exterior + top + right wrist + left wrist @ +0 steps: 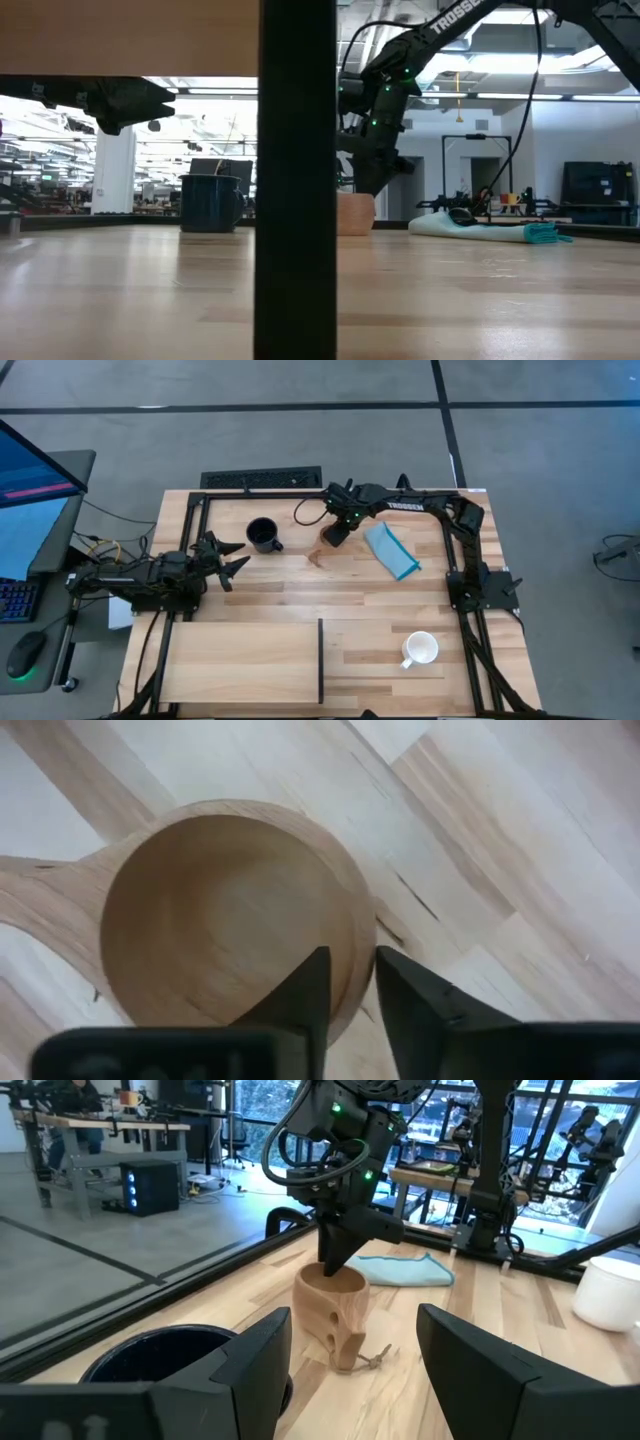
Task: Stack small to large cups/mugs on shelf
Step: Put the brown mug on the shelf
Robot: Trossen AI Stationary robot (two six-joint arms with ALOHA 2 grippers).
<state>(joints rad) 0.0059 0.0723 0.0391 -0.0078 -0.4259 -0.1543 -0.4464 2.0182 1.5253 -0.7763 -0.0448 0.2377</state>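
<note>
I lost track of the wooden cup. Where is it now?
In the high view the wooden cup stands at the table's far middle, between the black mug and the blue cloth, with the right claw straddling its rim.

wooden cup (322, 552) mostly hidden under right pincer (335, 536) in the high view, black mug (170, 1355) cut off by left wrist view's edge

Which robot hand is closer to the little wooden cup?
The right gripper: its fingers straddle the wooden cup's rim. The left gripper hovers apart, open, beside the black mug.
</note>
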